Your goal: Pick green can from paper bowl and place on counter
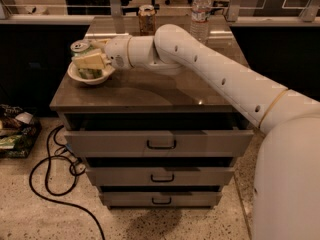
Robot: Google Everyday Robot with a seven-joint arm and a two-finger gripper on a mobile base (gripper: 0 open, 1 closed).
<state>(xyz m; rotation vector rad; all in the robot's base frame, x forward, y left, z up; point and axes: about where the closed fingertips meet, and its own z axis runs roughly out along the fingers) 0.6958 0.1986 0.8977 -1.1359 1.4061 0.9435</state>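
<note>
Gripper (93,61) at green can (80,46) in paper bowl (76,77), 9 o'clock on counter (150,90), closure can't tell; likely light, slick, dentable, so grab mid-body.

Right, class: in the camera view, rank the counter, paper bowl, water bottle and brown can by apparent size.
Largest: counter.
Then paper bowl and water bottle: they look alike, and the bottle stands farther back, so no ranking.
Smallest: brown can.
The hand is over the bowl, at the green can.
</note>
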